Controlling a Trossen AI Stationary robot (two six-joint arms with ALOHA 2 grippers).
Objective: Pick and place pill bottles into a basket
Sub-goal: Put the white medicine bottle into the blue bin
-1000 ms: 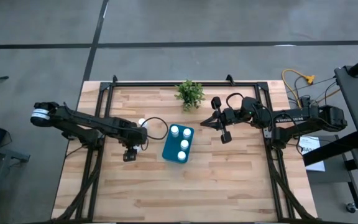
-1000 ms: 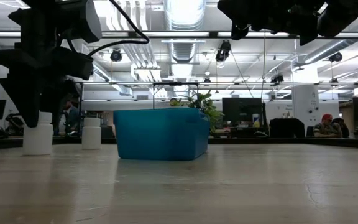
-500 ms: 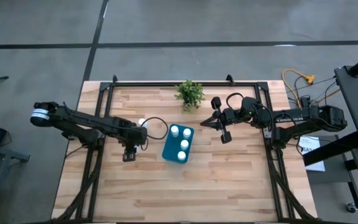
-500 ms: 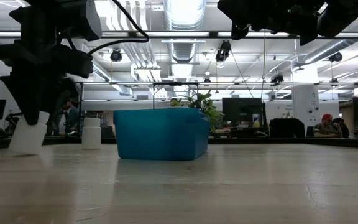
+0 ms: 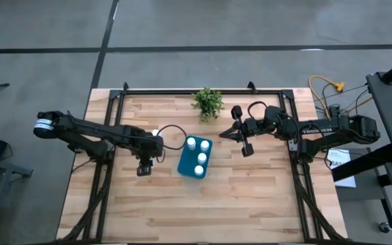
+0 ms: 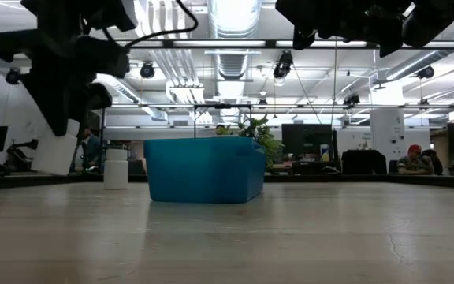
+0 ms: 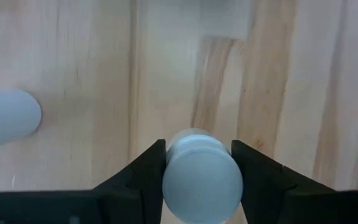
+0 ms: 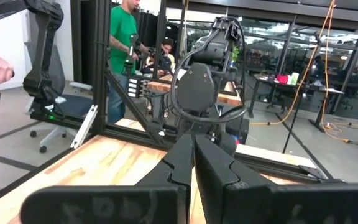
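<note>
White unlabelled pill bottle [image 7: 202,176] is clamped in left tool [image 7: 199,163].

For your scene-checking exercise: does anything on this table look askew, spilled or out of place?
Nothing stands out. The pill bottle clamped in the left end effector hangs above the table; another bottle stands upright beside the basket.

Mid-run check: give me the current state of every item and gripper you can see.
Left gripper: shut on a small white pill bottle, lifted off the table.
Right gripper: shut, empty, raised.
Teal rectangular basket: upright, four white bottles inside.
Second white bottle: standing on the wooden table, left of the basket.
Green potted plant: upright.
</note>
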